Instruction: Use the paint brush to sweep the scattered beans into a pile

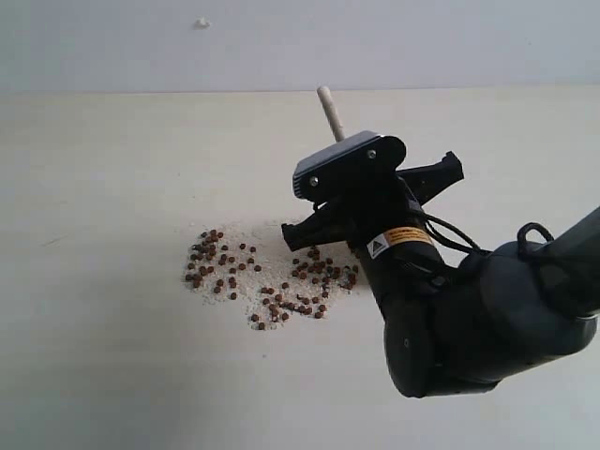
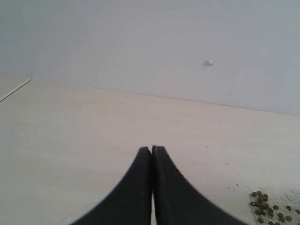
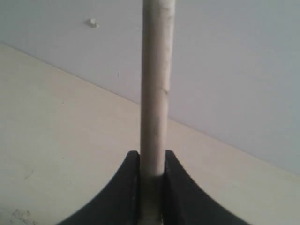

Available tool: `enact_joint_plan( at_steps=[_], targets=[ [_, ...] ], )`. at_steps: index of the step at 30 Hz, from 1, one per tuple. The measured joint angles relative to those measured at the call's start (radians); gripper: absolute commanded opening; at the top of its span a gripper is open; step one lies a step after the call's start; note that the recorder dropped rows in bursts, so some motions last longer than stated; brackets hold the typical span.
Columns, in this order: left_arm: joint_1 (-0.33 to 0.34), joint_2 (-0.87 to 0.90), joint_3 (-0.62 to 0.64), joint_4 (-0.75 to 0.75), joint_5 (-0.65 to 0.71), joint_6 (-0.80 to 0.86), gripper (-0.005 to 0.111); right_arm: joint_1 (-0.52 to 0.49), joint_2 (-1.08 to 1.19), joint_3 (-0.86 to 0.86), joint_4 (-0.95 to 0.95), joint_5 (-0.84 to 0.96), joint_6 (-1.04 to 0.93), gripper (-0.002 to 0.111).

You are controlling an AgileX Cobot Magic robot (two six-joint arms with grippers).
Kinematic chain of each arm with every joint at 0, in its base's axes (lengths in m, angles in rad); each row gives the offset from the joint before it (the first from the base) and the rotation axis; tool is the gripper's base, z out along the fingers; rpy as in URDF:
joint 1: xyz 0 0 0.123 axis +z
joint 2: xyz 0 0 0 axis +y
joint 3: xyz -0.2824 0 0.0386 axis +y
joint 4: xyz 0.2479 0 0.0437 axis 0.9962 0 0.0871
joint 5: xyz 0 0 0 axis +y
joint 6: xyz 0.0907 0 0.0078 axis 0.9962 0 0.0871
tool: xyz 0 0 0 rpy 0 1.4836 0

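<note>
The beans lie in a loose reddish-brown patch on the pale table, mixed with whitish grains; a few beans also show in the left wrist view. My right gripper hangs over the patch's right side, shut on the paint brush. Only its light wooden handle sticks up past the wrist camera; the bristles are hidden behind the gripper. In the right wrist view the handle runs straight out from between the right gripper's fingers. My left gripper is shut and empty, over bare table off to the side of the beans.
The pale table runs back to a grey-white wall that carries a small white speck. The right arm's dark bulk covers the table's right front part.
</note>
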Motion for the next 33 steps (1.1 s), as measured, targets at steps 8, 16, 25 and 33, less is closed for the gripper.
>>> enact_joint_plan(
  at_steps=[8, 16, 25, 33],
  targets=[
    [0.0, 0.0, 0.0, 0.0, 0.0, 0.0, 0.0, 0.0, 0.029, -0.089, 0.065, 0.02, -0.104, 0.0],
    [0.0, 0.0, 0.0, 0.0, 0.0, 0.0, 0.0, 0.0, 0.039, -0.099, 0.216, -0.004, -0.194, 0.0],
    [0.0, 0.0, 0.0, 0.0, 0.0, 0.0, 0.0, 0.0, 0.107, -0.126, 0.177, 0.044, -0.2, 0.0],
    [0.0, 0.0, 0.0, 0.0, 0.0, 0.0, 0.0, 0.0, 0.106, -0.234, 0.166, 0.202, -0.211, 0.0]
  ],
)
